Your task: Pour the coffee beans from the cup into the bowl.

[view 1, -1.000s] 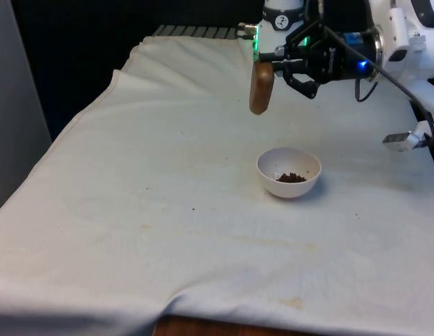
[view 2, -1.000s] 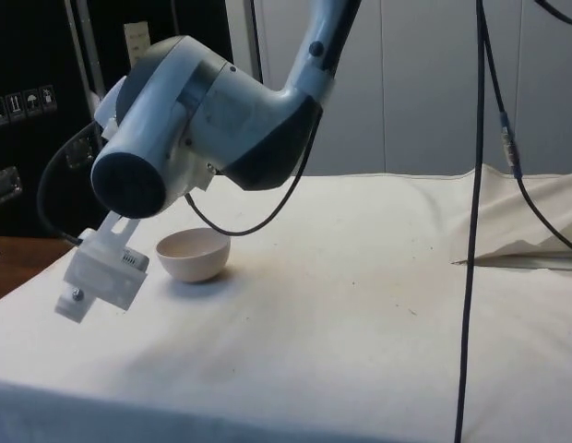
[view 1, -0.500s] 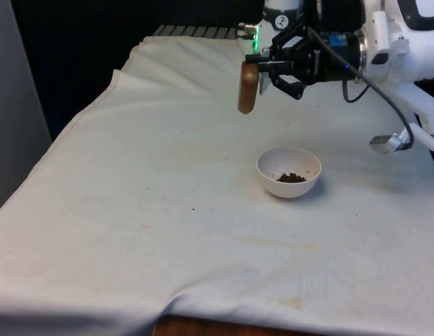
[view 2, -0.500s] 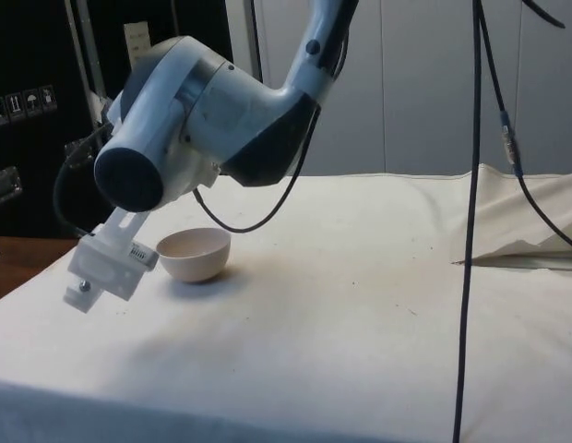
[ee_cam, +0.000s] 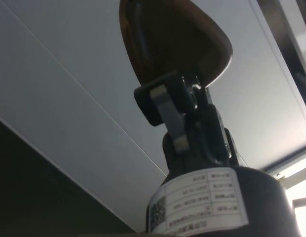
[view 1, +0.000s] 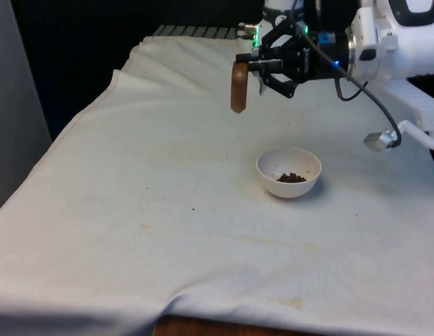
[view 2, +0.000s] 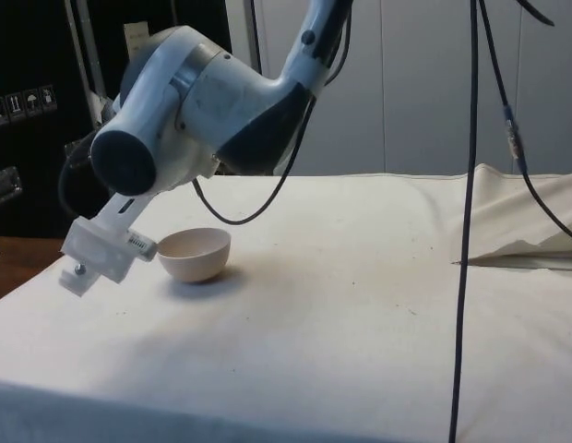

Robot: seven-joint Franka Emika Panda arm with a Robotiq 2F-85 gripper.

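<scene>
A brown cup (view 1: pixel 239 87) hangs in the air, held on its side by my gripper (view 1: pixel 257 70), whose fingers are shut on its rim. In the wrist view the cup (ee_cam: pixel 175 39) sits clamped between the fingers (ee_cam: pixel 165 106). The white bowl (view 1: pixel 289 171) stands on the cloth below and to the front view's right of the cup, with a small heap of coffee beans (view 1: pixel 291 178) in it. In the side view the bowl (view 2: pixel 194 255) sits behind the arm's wrist housing.
The white cloth (view 1: pixel 168 210) covers the table, with a raised fold (view 2: pixel 526 235) at the side view's right. A black cable (view 2: pixel 466 221) hangs down in front of the side camera. A slatted grey edge (view 1: pixel 196 31) lies at the table's far end.
The gripper has carried the cup toward the front view's left, away from the bowl. The arm's wrist has turned with it.
</scene>
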